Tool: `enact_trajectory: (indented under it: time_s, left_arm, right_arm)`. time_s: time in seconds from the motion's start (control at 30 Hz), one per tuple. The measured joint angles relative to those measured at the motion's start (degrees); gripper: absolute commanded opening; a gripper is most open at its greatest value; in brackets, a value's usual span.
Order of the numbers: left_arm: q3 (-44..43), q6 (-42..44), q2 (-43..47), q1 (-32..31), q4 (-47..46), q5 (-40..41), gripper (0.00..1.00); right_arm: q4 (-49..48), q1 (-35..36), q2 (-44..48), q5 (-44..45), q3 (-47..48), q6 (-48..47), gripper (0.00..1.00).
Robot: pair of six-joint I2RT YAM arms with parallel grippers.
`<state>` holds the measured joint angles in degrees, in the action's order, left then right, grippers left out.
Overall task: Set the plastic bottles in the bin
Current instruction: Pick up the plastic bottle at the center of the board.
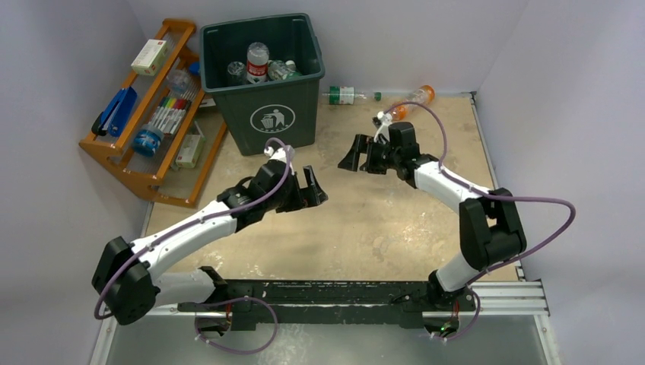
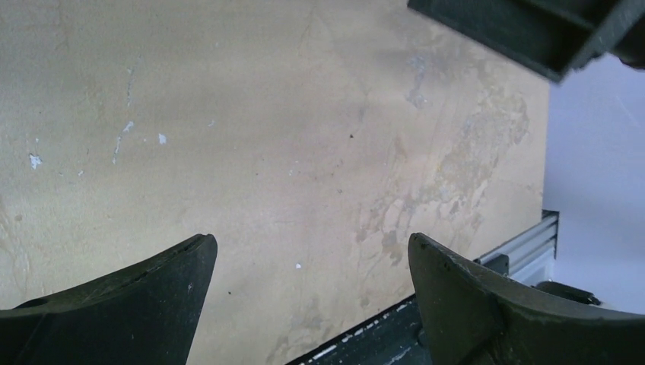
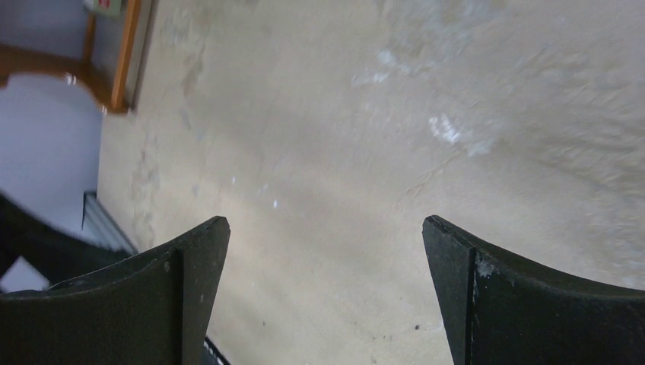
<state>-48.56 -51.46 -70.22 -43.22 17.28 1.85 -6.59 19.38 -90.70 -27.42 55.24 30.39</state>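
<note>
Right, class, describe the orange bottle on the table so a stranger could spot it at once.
Find the dark green bin at the back. Right of it, two bottles lie along the back wall. The orange bottle is the right-hand one; its neighbour, the green-labelled bottle, is clear.

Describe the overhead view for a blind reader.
Two robot arms stretch over a tan table, left hand and right hand open and empty. A green bin holds several bottles; a green-labelled bottle and an orange bottle lie near the far wall.
</note>
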Motion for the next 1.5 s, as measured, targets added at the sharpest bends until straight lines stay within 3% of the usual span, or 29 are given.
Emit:
enact_trajectory:
  time_s: [0.23,0.53,0.77,1.0,1.3,1.5]
  left_arm:
    - [4.79,-2.19,9.55,-0.46,-1.44,-0.33,0.97]
    - [6.27,-3.56,13.97,-0.48,-1.57,0.39,0.97]
    - [6.29,-4.02,13.42,-0.52,-2.91,0.79,0.97]
    - [6.86,-3.96,10.23,-0.68,-7.26,1.86,0.97]
    - [7.48,-4.48,-3.98,-1.29,-18.18,0.68,0.97]
    - [7.89,-4.50,-4.94,-1.66,-20.61,0.26,0.97]
  right_arm:
    - [7.96,-1.95,-4.31,11.85,15.82,4.28,1.00]
    - [21.09,-7.34,-24.83,25.09,42.99,11.06,1.00]
    - [27.43,-13.53,-36.30,29.42,54.69,14.60,0.98]
    - [30.47,-18.84,-42.27,30.97,63.93,15.65,1.00]
    - [30.77,-22.93,-49.13,29.83,75.10,14.60,1.00]
    - [30.16,-23.85,-54.38,27.71,80.72,14.36,1.00]
